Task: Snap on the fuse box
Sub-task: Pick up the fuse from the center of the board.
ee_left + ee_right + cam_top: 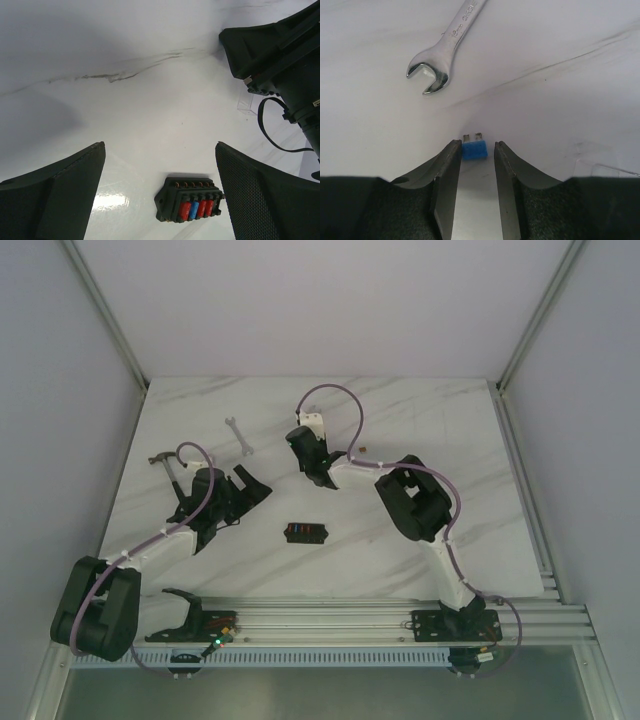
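I have the fuse box point(307, 532) lying flat on the marble desk point(450, 420), about midway between the left and right edges and somewhat closer to the near edge than the far one, touched by neither arm. From the left wrist camera I can read its row of fuses as red, blue, red, red. The left claw point(160, 145) hangs released, its fingers spread wide with nothing between them, above the desk left of the box and tilted toward it. The right claw point(320, 478) sits beyond the box, toward the far edge. Its wrist camera shows it closing on a small blue fuse point(474, 150), not yet pressed between the fingers, with the two metal prongs sticking out past the fingertips. A silver wrench point(445, 50) lies on the desk just beyond that claw, its open end facing it. A thin clear cover point(246, 104) rests on the desk close beside the right claw.
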`<state>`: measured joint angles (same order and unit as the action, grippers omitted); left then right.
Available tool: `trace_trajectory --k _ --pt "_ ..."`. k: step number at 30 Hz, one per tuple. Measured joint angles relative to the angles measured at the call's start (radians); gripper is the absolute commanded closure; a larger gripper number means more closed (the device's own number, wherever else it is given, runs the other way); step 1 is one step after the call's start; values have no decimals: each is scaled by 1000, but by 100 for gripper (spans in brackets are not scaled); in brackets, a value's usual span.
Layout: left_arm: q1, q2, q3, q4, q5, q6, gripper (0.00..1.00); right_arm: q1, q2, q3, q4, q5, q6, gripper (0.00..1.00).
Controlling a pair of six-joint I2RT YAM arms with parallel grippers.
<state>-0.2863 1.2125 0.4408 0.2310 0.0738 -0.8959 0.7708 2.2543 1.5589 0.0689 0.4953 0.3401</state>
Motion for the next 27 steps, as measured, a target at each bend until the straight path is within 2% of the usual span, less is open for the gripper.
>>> trace_trajectory --k 9,27 --pt "0 0 0 0 0 0 0 -6 -1 0 3 -41 -21 62" --pt "0 0 0 0 5 0 0 -11 -24 -22 -16 -70 -40 72"
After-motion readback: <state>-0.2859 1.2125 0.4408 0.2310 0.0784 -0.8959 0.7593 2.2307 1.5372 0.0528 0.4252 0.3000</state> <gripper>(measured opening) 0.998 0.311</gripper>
